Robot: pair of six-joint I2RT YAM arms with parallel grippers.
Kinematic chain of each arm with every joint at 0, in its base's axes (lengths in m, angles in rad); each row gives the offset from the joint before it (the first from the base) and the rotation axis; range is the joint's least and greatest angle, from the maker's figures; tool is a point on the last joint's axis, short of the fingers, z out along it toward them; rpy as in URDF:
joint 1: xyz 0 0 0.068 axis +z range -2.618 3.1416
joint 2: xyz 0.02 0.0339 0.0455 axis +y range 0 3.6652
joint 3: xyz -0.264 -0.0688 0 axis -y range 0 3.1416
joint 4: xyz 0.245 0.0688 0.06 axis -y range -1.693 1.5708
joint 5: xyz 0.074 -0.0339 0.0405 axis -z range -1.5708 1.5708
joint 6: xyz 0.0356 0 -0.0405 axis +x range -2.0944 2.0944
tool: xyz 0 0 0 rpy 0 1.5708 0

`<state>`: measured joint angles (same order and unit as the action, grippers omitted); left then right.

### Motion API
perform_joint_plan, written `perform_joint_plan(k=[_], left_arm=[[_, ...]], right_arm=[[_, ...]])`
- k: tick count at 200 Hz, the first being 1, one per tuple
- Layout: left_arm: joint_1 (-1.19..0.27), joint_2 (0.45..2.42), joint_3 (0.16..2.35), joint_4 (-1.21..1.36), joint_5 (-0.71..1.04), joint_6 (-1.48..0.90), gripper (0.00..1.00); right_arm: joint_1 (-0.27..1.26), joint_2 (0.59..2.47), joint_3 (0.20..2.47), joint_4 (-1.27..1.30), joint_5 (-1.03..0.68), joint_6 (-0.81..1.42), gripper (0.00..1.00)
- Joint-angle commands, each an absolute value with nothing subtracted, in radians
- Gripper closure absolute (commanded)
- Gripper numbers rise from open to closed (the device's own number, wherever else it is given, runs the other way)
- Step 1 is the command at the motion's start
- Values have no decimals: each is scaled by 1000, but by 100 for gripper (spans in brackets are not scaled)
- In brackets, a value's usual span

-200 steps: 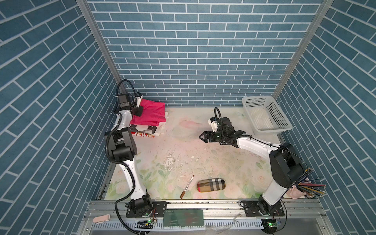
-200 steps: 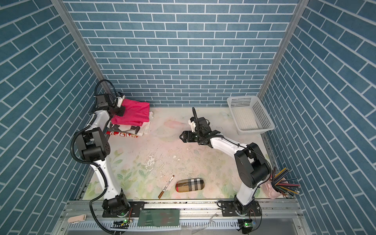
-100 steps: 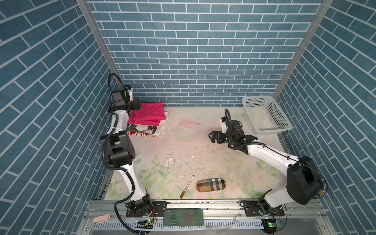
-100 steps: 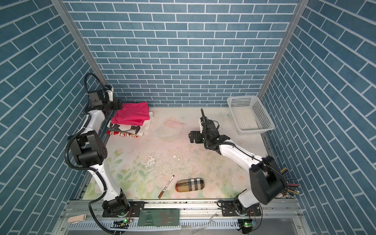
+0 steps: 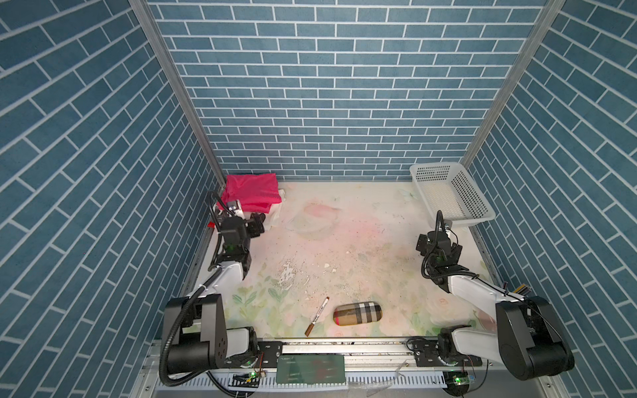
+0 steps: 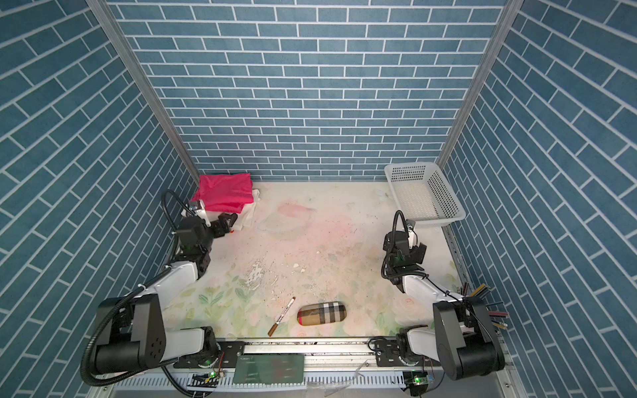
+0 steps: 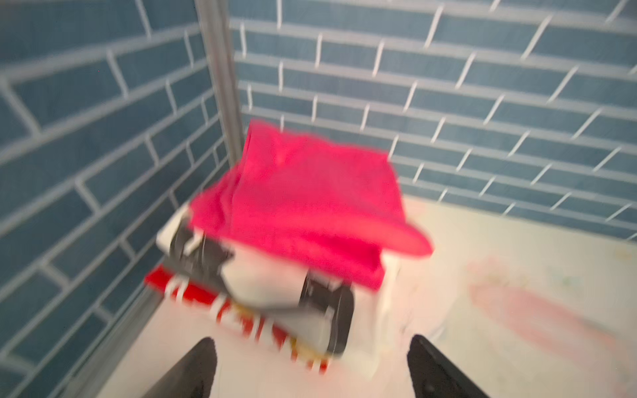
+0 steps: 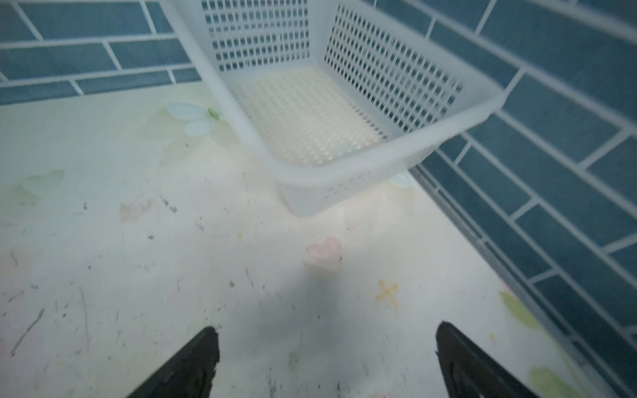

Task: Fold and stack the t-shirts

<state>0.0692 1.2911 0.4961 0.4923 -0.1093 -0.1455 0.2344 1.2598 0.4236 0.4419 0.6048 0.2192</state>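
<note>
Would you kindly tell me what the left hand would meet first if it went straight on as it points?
Probably the pink t-shirt on top of the pile; the open left hand aims at it, though blur leaves depth uncertain.

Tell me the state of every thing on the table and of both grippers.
Pink shirt: folded, atop the pile of clothes in the corner.
Basket: upright, empty.
Pen: lying flat.
Plaid case: lying flat, shut.
Left gripper: open, empty.
Right gripper: open, empty.
</note>
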Motion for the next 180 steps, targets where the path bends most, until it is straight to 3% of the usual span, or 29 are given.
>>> perform_joint_plan(k=[1,26,39,62,97,112,119,155,173,180], left_arm=[[61,1236,390,686,-265,-185,12],[58,1302,308,863,-213,-188,12],[57,1364,291,963,-170,-162,12],[32,1430,322,972,-135,-113,12],[-60,1516,231,1236,-92,15,12],[-55,1520,271,1164,-85,13,12],[-55,1513,269,1153,-84,14,12],[-55,1514,271,1149,-83,15,12],[-55,1514,273,1147,-83,15,12],[-56,1514,273,1146,-84,15,12]], right_arm=[[229,1310,308,838,725,-14,1],[232,1388,206,1160,685,-146,1],[215,1393,164,1270,570,-167,1],[205,1383,160,1256,516,-186,1],[113,1283,135,1157,319,-82,1],[42,1231,93,1182,53,1,1],[43,1233,101,1164,22,-25,1],[21,1595,64,1657,31,-26,1],[-6,1458,165,1229,48,25,1],[-27,1507,213,1225,77,62,1]])
